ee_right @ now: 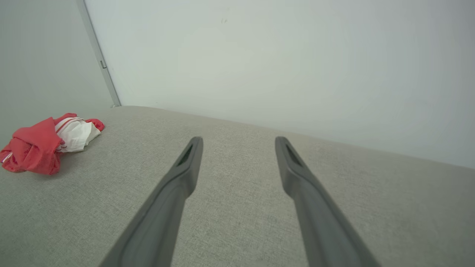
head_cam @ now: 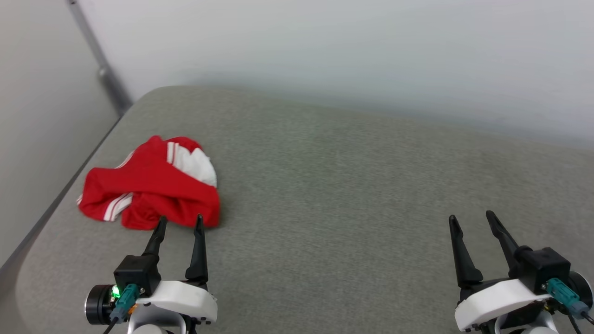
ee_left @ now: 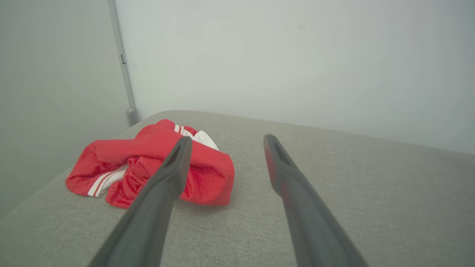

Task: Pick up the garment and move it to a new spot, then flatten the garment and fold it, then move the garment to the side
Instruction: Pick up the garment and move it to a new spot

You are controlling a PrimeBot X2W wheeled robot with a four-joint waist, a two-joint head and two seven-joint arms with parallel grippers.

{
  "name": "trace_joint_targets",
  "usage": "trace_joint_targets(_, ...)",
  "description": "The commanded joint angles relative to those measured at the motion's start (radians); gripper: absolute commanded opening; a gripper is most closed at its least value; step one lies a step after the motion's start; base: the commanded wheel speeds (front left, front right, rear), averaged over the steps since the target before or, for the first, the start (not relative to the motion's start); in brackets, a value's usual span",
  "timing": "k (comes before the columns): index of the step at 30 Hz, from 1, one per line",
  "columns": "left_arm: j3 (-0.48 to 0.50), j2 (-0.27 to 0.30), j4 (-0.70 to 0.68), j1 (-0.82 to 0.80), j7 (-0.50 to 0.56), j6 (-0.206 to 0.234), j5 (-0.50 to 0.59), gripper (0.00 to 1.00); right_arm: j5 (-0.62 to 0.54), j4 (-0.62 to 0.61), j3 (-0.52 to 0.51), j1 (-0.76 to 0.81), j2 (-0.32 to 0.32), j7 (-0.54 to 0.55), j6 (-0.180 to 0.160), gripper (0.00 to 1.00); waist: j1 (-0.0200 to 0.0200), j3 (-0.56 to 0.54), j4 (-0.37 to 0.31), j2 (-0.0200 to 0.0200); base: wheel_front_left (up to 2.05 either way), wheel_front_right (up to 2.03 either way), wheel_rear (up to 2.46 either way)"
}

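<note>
Garment (head_cam: 151, 188) bunched by left edge; grey surface (head_cam: 352, 195) stretches right.

Garment (head_cam: 153, 185) lies on the pad (head_cam: 348, 185) near its left edge, toward the back. Left gripper (head_cam: 181, 218) sits just before it, tips at its near edge; right gripper (head_cam: 471, 215) well apart to the right. Wall (head_cam: 348, 55) stands behind the pad, pole (head_cam: 100, 60) at its back-left corner.

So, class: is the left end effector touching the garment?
No. In the head view the tips of the left end effector overlap the garment, but they are held higher than it.
</note>
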Motion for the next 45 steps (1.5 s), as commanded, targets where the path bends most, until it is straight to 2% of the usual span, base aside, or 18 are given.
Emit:
trace_joint_targets(1,0.01,0.005,0.001,-0.009,-0.002,0.003,0.001,1.0,0.001,0.005,0.01,-0.018,0.002,-0.002,0.0,1.0,0.0,0.002,0.057,0.0,0.0,0.0,0.0)
trace_joint_targets(7,0.038,0.008,0.003,-0.01,-0.002,0.005,0.0,1.0,0.002,0.014,0.033,-0.024,0.001,-0.005,0.0,1.0,0.0,0.005,0.136,0.0,0.0,0.0,0.0)
trace_joint_targets(13,0.062,0.009,-0.001,-0.011,-0.002,-0.003,-0.008,1.0,0.003,0.023,0.047,-0.038,0.001,-0.006,0.0,1.0,0.0,0.01,0.185,0.0,0.0,0.0,0.0)
trace_joint_targets(21,0.079,0.008,0.016,-0.04,-0.002,-0.018,-0.02,1.0,-0.005,0.027,0.05,-0.05,0.001,-0.004,0.0,1.0,0.0,0.015,0.208,0.0,0.0,0.0,0.0)
trace_joint_targets(28,0.081,0.021,0.058,-0.143,0.011,-0.04,-0.056,1.0,-0.02,0.011,0.056,-0.07,0.001,0.013,0.0,1.0,0.0,0.051,0.187,0.0,0.0,0.0,0.0)
trace_joint_targets(35,0.084,0.099,0.111,-0.378,0.19,-0.058,-0.096,1.0,-0.043,-0.025,0.06,-0.122,-0.001,0.033,0.0,1.0,0.0,0.158,0.119,0.0,0.0,0.0,0.0)
trace_joint_targets(45,0.064,0.265,0.335,-0.662,0.604,-0.077,-0.157,1.0,-0.054,-0.058,0.083,-0.21,-0.018,0.043,0.0,1.0,0.0,0.34,-0.009,0.0,0.0,0.0,0.0)
